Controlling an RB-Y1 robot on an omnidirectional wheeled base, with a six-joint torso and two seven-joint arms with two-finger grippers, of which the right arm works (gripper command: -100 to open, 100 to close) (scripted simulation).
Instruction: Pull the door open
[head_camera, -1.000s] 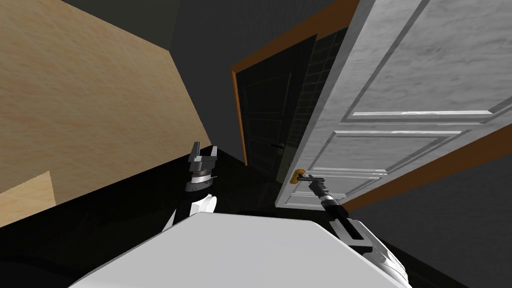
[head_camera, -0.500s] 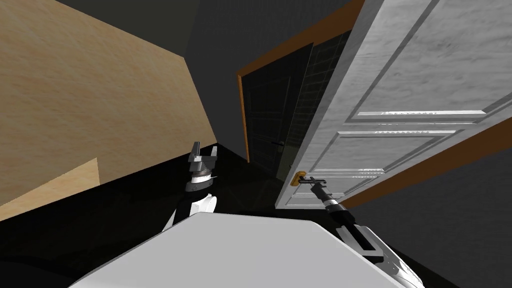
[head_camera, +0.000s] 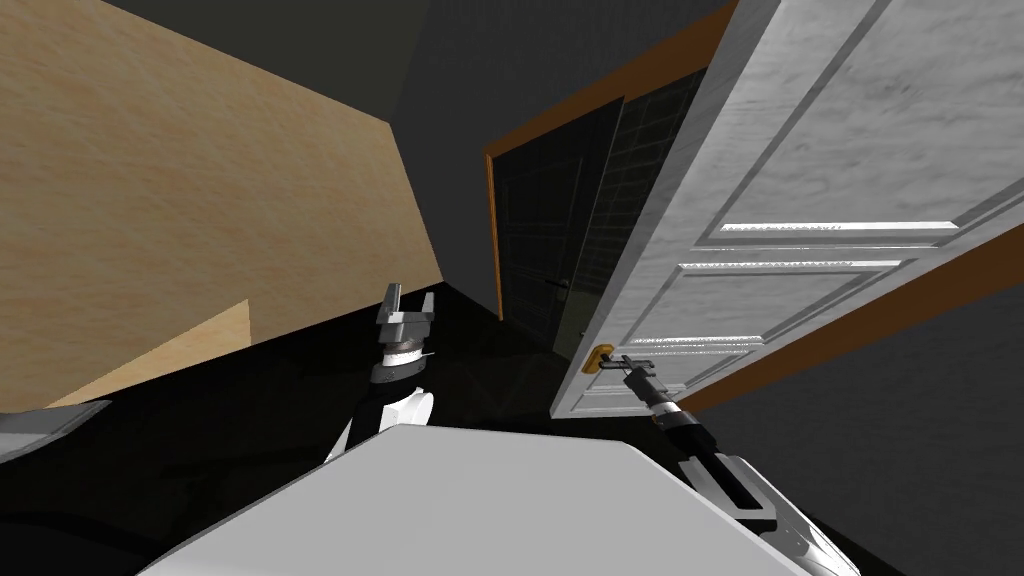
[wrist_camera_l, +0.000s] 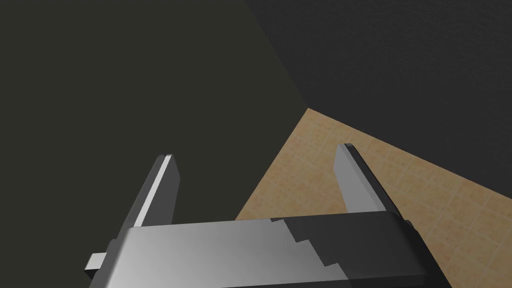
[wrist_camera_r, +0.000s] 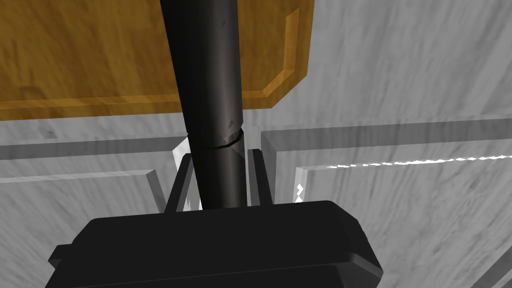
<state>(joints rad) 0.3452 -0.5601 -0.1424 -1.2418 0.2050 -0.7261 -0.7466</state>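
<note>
While right gripper (wrist_camera_r: 218, 159) clamps black handle (wrist_camera_r: 207, 75), white door (head_camera: 800, 150) ajar.

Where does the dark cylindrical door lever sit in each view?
Head view: dark lever near the white panelled door's free edge, gripped by the right gripper.
Right wrist view: lever runs up between the shut fingers.
Left wrist view: open left gripper, left of the door.
Shared landmark: amber backplate.
</note>
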